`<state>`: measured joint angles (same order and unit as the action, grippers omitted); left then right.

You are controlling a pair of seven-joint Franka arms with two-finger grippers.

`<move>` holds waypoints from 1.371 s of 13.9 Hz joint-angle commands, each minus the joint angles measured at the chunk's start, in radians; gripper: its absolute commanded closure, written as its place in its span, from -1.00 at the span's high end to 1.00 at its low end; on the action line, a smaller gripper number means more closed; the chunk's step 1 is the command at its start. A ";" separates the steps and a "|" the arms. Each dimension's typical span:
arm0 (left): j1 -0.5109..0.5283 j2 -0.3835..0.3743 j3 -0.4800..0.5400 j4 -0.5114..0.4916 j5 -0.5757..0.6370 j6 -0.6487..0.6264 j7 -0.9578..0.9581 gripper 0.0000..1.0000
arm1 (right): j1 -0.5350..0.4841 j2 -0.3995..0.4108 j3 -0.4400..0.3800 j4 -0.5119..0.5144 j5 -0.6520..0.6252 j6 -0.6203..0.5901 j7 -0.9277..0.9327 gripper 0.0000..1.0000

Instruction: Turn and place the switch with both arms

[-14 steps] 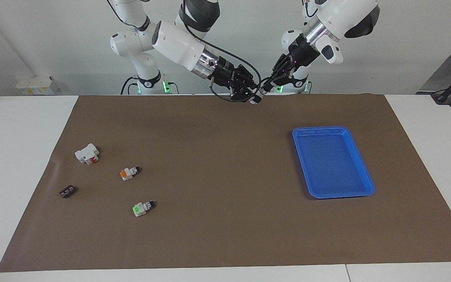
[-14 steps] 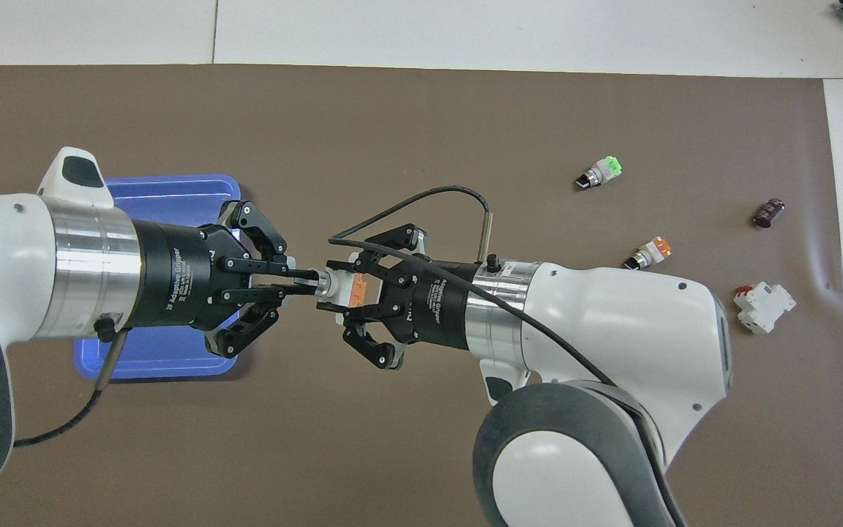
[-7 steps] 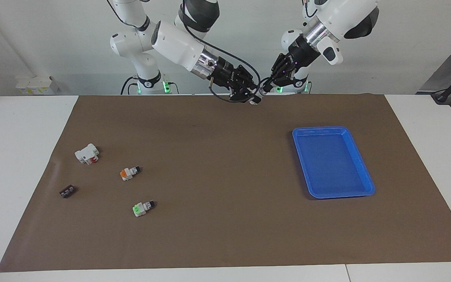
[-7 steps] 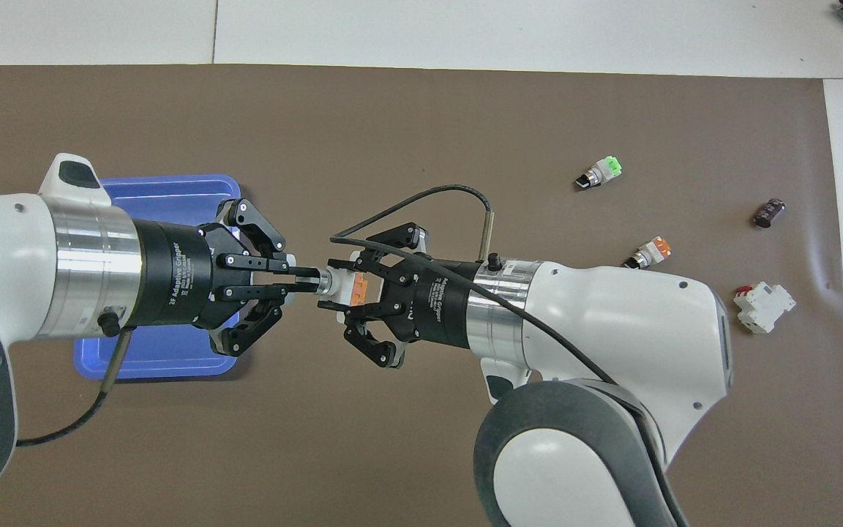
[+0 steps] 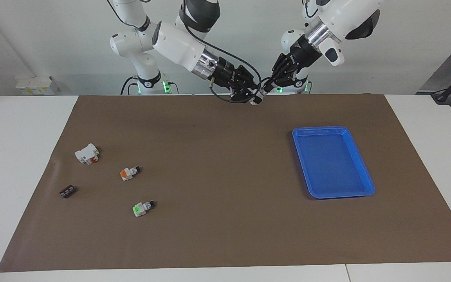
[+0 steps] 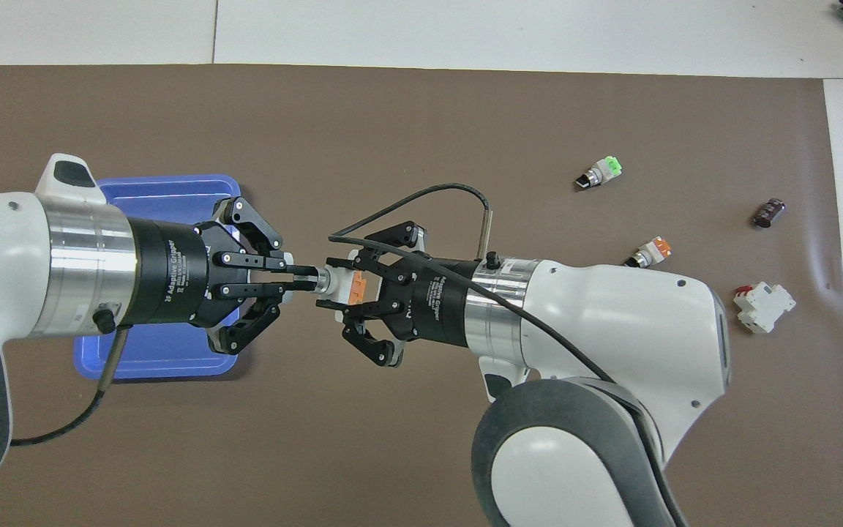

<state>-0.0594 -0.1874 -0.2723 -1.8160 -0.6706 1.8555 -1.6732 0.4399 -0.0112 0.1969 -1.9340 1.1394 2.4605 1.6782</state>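
Observation:
A switch (image 6: 352,287) with a white body and an orange cap hangs in the air between both grippers, over the middle of the brown mat (image 5: 217,188). My left gripper (image 6: 304,279) comes in from the blue tray's end and is shut on the switch's black stem end. My right gripper (image 6: 337,285) faces it and is opening around the white and orange body. In the facing view the two grippers meet tip to tip, the left gripper (image 5: 265,90) and the right gripper (image 5: 253,98), above the mat's edge nearest the robots, with the switch (image 5: 256,100) a small white speck between them.
A blue tray (image 5: 333,129) lies toward the left arm's end. Toward the right arm's end lie an orange-capped switch (image 5: 129,172), a green-capped switch (image 5: 142,208), a bigger white block with a red part (image 5: 87,153) and a small black piece (image 5: 67,191).
The left arm's wrist has turned a little while its gripper keeps hold of the stem. The switch and the right gripper stay in the same spot.

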 commanded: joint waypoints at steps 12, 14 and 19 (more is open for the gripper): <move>0.128 -0.200 -0.004 -0.368 -0.006 0.155 0.199 -1.00 | -0.101 -0.075 -0.002 0.030 -0.327 -0.164 -0.026 0.98; 0.157 -0.239 -0.004 -0.457 0.057 0.191 0.298 -1.00 | -0.131 -0.075 -0.001 0.044 -0.439 -0.196 -0.064 0.98; 0.251 -0.233 -0.005 -0.610 0.106 0.316 0.496 -1.00 | -0.237 -0.076 -0.002 0.070 -0.660 -0.276 -0.389 0.98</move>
<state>0.1729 -0.3952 -0.2667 -2.3395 -0.5713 2.1074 -1.2436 0.2436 -0.0834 0.1882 -1.8787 0.5542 2.2224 1.4171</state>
